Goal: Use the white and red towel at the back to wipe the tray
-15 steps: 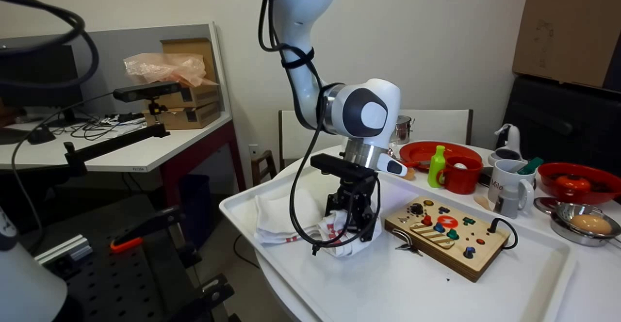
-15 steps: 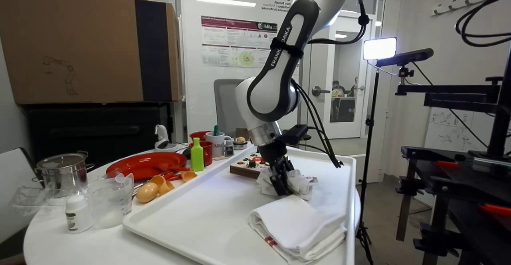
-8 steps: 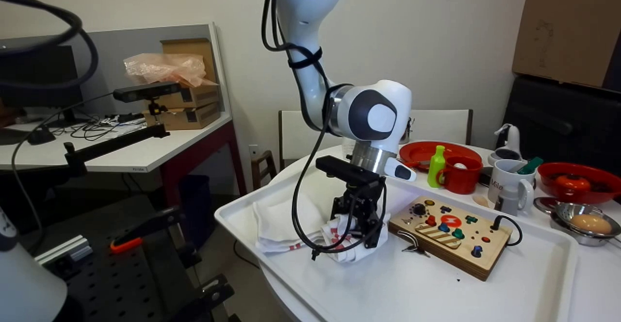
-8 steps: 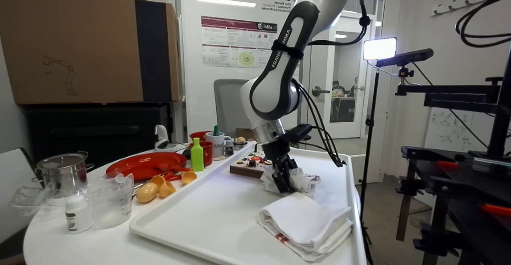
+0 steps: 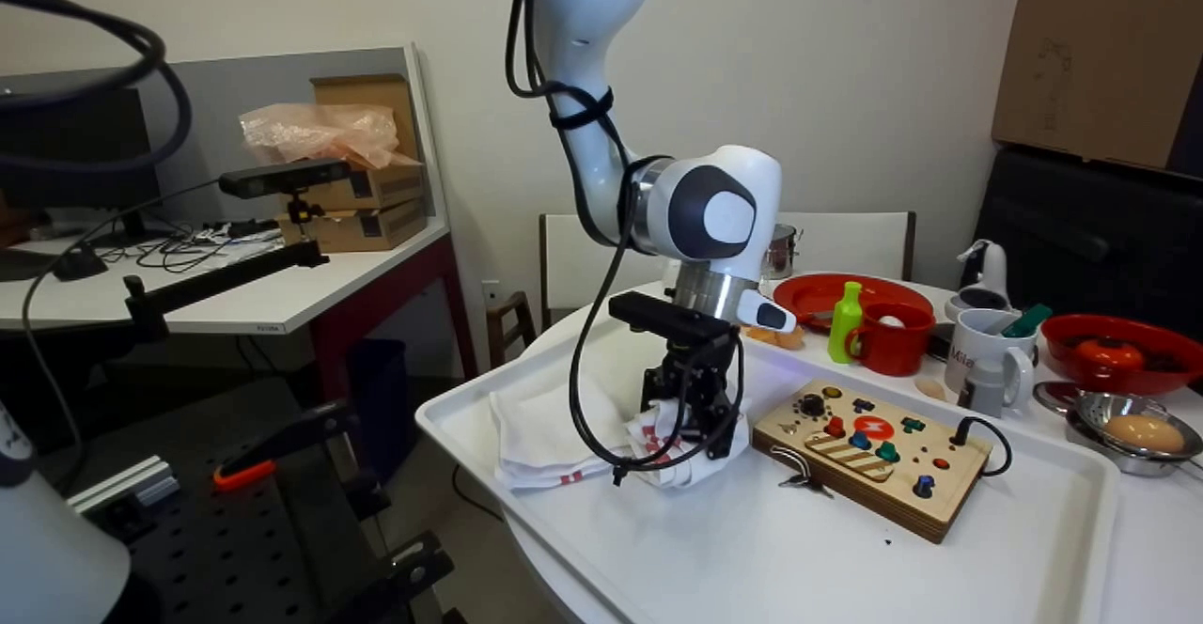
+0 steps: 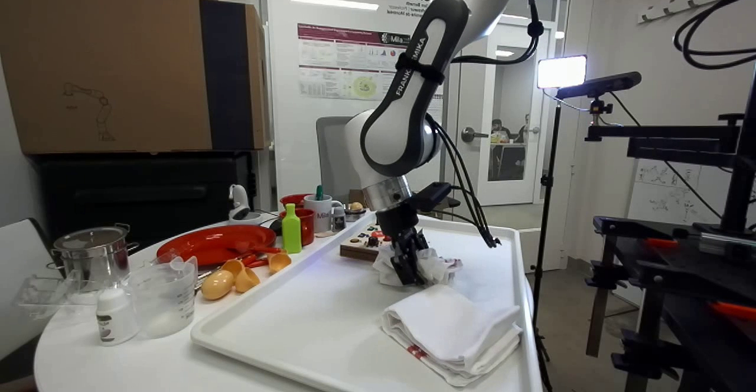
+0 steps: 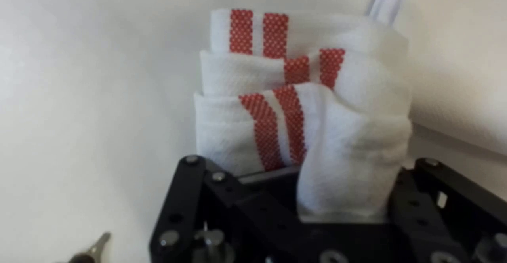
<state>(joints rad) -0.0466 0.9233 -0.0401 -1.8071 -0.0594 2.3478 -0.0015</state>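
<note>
Clasping a bunched white fabric towel with paired red stripes (image 7: 305,112), the black two-jawed gripper (image 7: 332,183) shows in the wrist view with folds gathered between its jaws, though how firmly they squeeze I cannot tell. By its looks the towel should be light, limp and soft, unlikely to break or slide away; a single thin edge would probably droop, so the thick gathered middle seems the place to grip. In an exterior view, the towel appears to rest on the large white rectangular tray (image 5: 799,568), just beside a light wooden control box with coloured knobs (image 5: 874,460); whether they touch is unclear. In an exterior view, the gripper slants down into the towel, and a folded white cloth with a red stripe (image 6: 455,327) lies just beside it; gentle pressing should suit such soft padding, but loose corners may catch the folded cloth
</note>
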